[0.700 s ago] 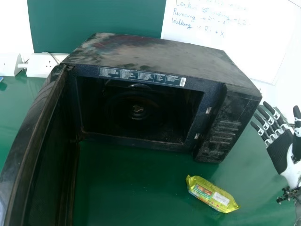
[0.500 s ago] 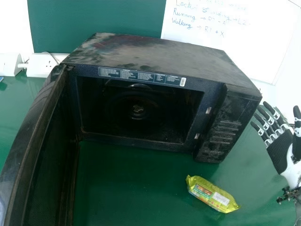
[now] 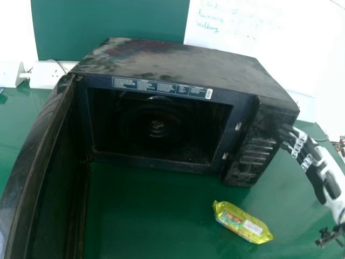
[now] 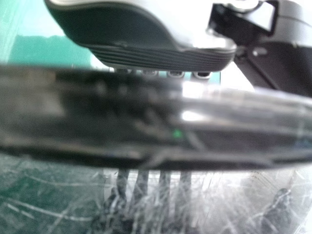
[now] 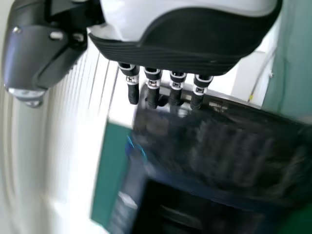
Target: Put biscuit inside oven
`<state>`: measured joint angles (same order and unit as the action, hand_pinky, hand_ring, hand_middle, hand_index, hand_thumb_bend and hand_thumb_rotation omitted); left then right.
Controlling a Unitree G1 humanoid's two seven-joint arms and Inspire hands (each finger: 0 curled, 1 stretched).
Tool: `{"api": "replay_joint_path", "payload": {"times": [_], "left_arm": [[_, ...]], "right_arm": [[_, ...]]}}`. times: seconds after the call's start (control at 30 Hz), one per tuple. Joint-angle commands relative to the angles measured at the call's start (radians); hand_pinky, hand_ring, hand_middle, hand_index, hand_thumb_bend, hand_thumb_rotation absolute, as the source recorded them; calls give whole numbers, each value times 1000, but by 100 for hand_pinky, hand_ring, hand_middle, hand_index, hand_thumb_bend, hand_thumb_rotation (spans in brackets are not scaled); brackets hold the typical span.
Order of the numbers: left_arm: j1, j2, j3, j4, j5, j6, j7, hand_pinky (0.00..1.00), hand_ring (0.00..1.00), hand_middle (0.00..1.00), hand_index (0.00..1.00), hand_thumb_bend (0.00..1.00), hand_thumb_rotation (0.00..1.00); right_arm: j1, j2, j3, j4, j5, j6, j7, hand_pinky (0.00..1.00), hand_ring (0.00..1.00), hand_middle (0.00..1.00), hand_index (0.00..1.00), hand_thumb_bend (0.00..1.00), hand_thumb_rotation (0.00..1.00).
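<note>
The yellow biscuit packet point(image 3: 243, 222) lies on the green table in front of the black oven point(image 3: 178, 59), below its control panel. My right hand point(image 3: 318, 170) is beside the oven's right side, behind and to the right of the packet, holding nothing. In the right wrist view, my right hand point(image 5: 195, 44) has straight fingers near the oven point(image 5: 224, 146). The oven door point(image 3: 46, 167) stands wide open on the left. My left hand point(image 4: 161, 53) is by the blurred door edge point(image 4: 146, 117) in the left wrist view, its fingers straight and partly hidden behind it.
The oven cavity point(image 3: 161, 129) faces forward, with a small hub visible inside. A white power strip point(image 3: 47, 74) sits behind the oven at the left. A whiteboard point(image 3: 269, 48) with handwriting stands behind. The green table point(image 3: 145, 216) extends before the oven.
My right hand has turned edge-on and moved left and slightly forward, bringing its fingertips up to the oven's right side. The packet and oven door have stayed put.
</note>
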<state>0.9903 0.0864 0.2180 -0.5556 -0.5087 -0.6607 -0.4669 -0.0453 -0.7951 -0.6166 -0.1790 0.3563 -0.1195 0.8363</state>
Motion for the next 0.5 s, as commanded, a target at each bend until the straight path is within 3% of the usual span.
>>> {"api": "replay_joint_path", "payload": {"times": [0.0, 0.2, 0.33, 0.47], "left_arm": [[6, -1, 4, -7, -3, 2, 4, 69, 80, 85, 85, 96, 88], [3, 1, 3, 2, -8, -3, -4, 68, 81, 84, 84, 99, 82], [2, 2, 2, 1, -7, 0, -4, 84, 83, 86, 86, 100, 77], [4, 6, 3, 2, -7, -3, -11, 92, 84, 86, 87, 100, 77]], "right_arm": [[32, -37, 5, -40, -36, -25, 6, 100, 100, 100, 100, 90, 99], [69, -77, -6, -92, -72, -61, 28, 100, 100, 100, 100, 89, 98], [94, -103, -11, -118, -78, -48, 41, 100, 100, 100, 100, 89, 98], [102, -128, -10, -137, -81, -30, 51, 100, 100, 100, 100, 89, 99]]}}
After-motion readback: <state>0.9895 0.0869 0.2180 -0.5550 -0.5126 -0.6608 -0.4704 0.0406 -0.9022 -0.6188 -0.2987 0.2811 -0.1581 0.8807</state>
